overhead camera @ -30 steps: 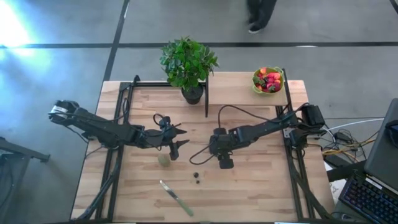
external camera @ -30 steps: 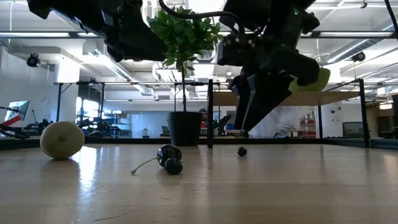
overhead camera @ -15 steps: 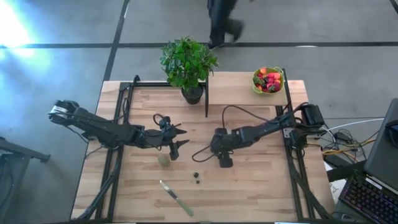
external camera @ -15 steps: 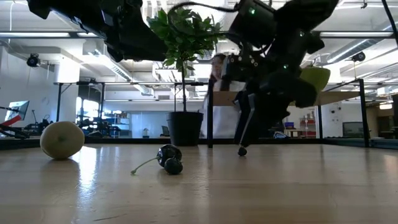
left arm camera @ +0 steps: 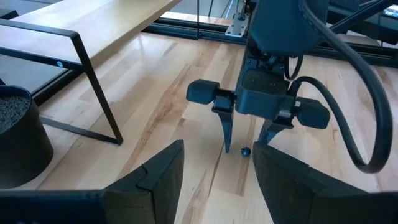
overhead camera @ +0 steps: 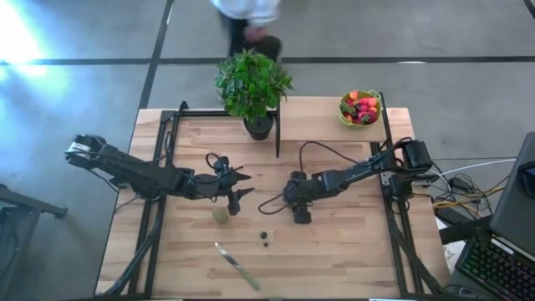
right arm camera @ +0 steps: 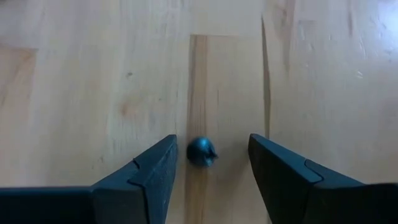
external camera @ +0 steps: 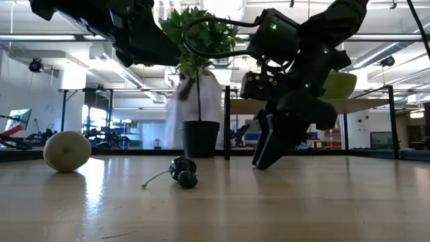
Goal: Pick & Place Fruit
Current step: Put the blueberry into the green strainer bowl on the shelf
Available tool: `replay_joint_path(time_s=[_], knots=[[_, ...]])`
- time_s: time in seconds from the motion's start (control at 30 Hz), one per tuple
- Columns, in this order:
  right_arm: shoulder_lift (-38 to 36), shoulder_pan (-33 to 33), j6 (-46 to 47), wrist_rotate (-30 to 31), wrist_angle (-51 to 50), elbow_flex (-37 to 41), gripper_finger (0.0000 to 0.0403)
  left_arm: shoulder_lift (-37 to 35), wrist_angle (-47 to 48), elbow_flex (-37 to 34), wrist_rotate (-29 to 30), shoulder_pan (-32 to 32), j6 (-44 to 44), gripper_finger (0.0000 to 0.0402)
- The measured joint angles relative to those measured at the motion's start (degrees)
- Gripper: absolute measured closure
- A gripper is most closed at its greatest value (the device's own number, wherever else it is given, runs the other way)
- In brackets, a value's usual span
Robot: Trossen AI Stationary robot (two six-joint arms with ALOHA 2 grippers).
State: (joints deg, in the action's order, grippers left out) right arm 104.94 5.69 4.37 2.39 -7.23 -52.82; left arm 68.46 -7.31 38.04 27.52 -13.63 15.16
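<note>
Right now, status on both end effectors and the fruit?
Right end effector open, down at the table, straddling a dark berry, not gripped. Left end effector open, empty, raised above bare table. Nothing in the way.

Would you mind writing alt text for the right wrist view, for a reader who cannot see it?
The right gripper is low over the pale wooden table with its two dark fingers open around a small dark berry. The berry sits on the wood nearer one finger than the other, not yet pinched.
</note>
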Motion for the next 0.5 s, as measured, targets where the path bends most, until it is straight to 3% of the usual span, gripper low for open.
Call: replay_joint_path(time_s=[0.2, 0.5], knots=[[1.56, 0.0, 0.87, -0.02, 0.66, -0.19, 0.0204, -0.01, 0.02, 0.0, 0.0, 0.0, 0.0, 0.0204], [0.44, -0.02, 1.15, -1.18, 0.06, -0.15, 0.0255, -0.01, 0.02, 0.0, -0.01, 0.0, -0.04, 0.0204]])
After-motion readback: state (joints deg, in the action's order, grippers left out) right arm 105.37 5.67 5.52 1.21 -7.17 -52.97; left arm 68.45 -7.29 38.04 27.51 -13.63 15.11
